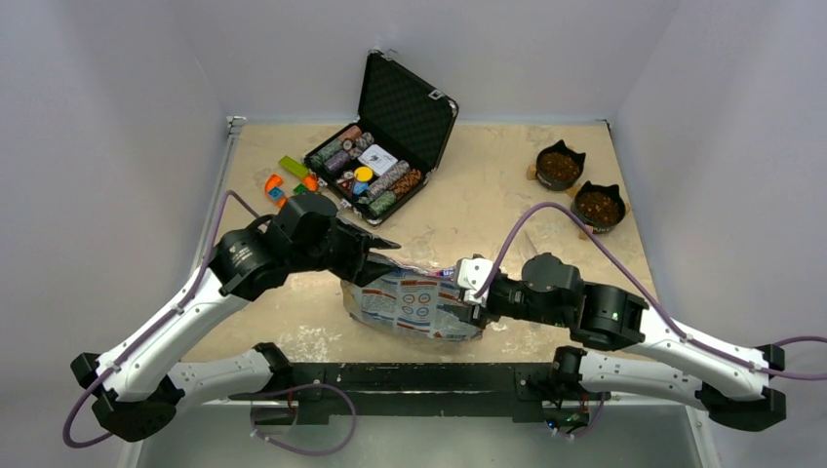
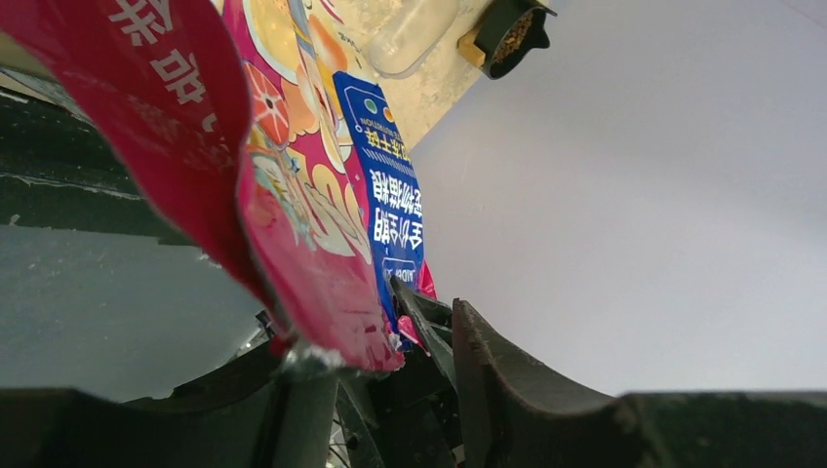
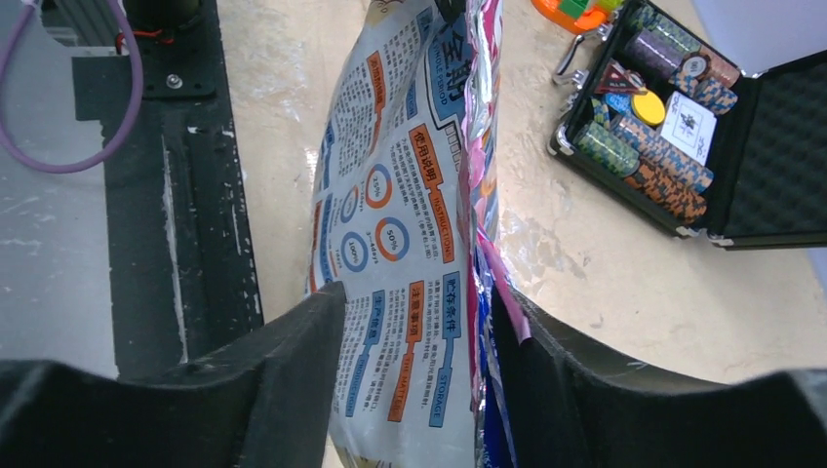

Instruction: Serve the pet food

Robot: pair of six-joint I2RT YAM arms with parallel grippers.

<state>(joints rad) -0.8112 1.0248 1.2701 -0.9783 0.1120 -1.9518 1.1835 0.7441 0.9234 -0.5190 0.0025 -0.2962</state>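
Observation:
The glossy pet food bag, white and blue print with pink edges, lies near the table's front edge. My left gripper is opening at its left end; in the left wrist view the bag's pink edge sits between my fingers. My right gripper is opening at the bag's right end; in the right wrist view the bag fills the gap of the gripper. Brown kibble fills two black cat-eared bowls at the back right. Kibble inside the bag is hidden.
An open black case of poker chips stands at the back centre, also in the right wrist view. Small coloured pieces lie to its left. The black mounting rail runs along the near edge. One bowl shows in the left wrist view.

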